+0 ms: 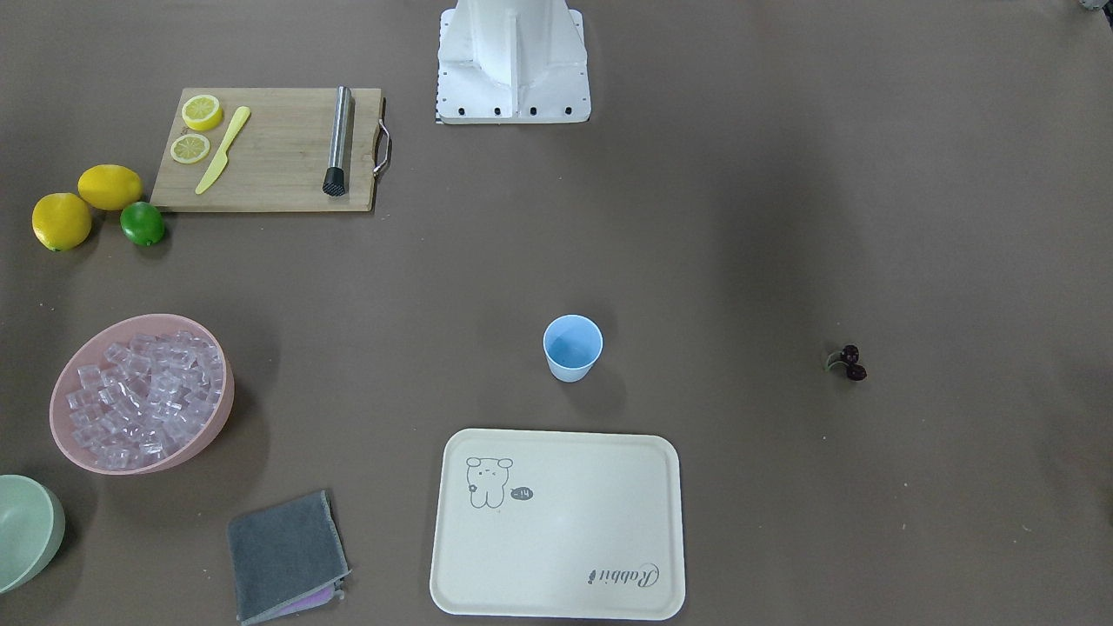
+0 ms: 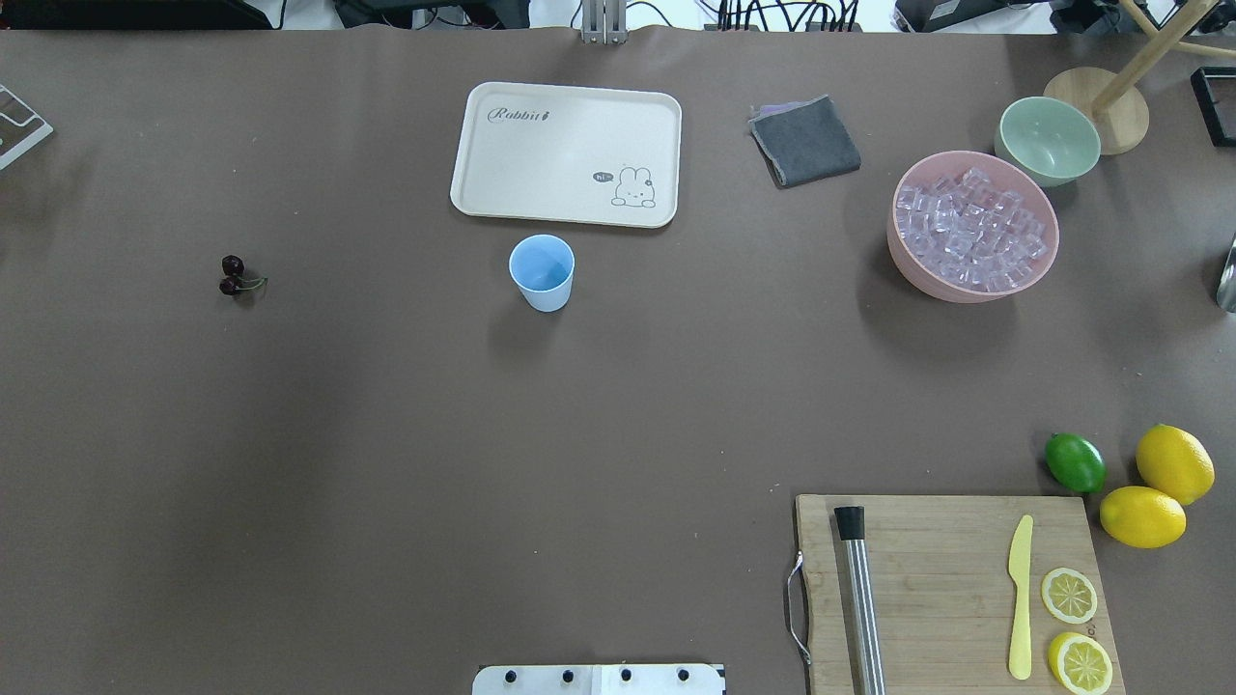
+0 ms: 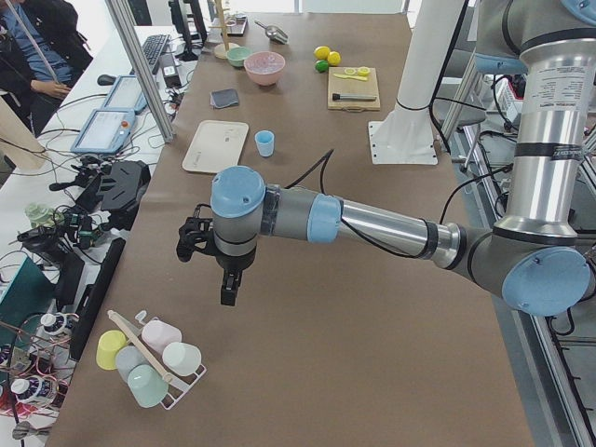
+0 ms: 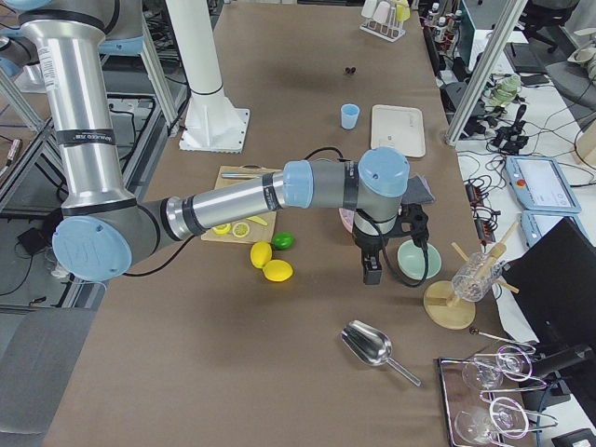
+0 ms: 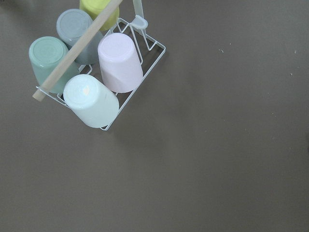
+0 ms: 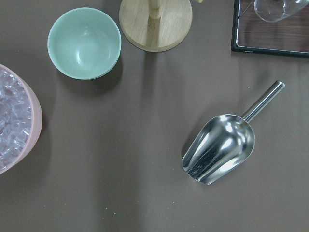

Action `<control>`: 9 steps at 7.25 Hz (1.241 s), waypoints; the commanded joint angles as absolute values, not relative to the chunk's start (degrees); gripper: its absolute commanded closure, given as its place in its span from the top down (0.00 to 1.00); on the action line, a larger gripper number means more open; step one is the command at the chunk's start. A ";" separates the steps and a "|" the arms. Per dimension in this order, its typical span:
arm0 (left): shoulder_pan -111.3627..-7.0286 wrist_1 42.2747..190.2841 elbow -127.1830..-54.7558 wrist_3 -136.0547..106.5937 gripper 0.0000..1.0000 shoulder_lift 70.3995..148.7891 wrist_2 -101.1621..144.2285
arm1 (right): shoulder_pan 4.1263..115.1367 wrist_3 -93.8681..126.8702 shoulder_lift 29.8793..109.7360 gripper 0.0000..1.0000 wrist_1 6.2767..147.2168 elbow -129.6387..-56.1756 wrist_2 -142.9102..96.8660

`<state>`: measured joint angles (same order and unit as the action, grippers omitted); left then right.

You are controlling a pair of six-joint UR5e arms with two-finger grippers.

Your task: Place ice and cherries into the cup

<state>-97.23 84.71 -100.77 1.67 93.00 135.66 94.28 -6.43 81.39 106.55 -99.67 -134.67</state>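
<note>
Blue cup [image 2: 542, 272] stands upright near the tray [image 2: 541, 159], cherries [image 2: 235, 275] well apart. Left gripper [image 3: 228, 287] and right gripper [image 4: 372, 271] jaws: can't tell.

Silver tube arms [image 3: 382, 228] with light-blue joint caps [image 3: 237, 191] (black cables [image 3: 310, 172] alongside) and a white bolted pedestal [image 1: 513, 78].

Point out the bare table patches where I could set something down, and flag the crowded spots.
Broadest bare stretch: between the cherries and the cup, reaching toward the robot's base. Also free: between cup and cutting board. Crowded: the robot's right side, with pink bowl of ice, green bowl, lime, lemons.
</note>
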 commanded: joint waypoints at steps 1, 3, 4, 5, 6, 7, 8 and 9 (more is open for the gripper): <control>-97.29 84.90 -101.07 2.19 0.98 92.90 135.62 | 94.31 -6.24 82.00 1.00 106.52 -99.58 -134.65; -96.95 84.90 -101.34 1.67 0.98 93.07 135.53 | 93.78 -5.80 81.04 0.99 106.61 -99.58 -135.00; -96.86 84.90 -101.25 1.67 0.98 93.08 135.61 | 93.43 -5.28 81.04 0.99 106.52 -99.75 -135.61; -96.94 84.90 -101.69 1.76 0.98 93.08 135.70 | 92.64 -5.36 80.86 0.99 106.44 -99.84 -135.62; -96.86 84.99 -102.04 1.58 0.98 93.08 135.70 | 92.46 -5.45 80.95 0.99 104.43 -100.10 -135.62; -96.86 84.82 -101.78 1.41 0.98 93.16 135.62 | 92.46 -5.36 81.38 1.00 103.46 -100.11 -135.88; -96.86 84.64 -101.95 1.41 0.98 93.08 135.53 | 92.46 -5.45 81.56 1.00 103.36 -100.28 -135.88; -96.94 84.64 -101.78 1.41 0.98 93.08 135.35 | 92.46 -5.45 81.56 0.99 103.36 -100.28 -135.88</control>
<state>-96.87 84.72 -101.86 1.44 93.10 135.53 92.50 -5.42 81.44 103.61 -100.21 -135.84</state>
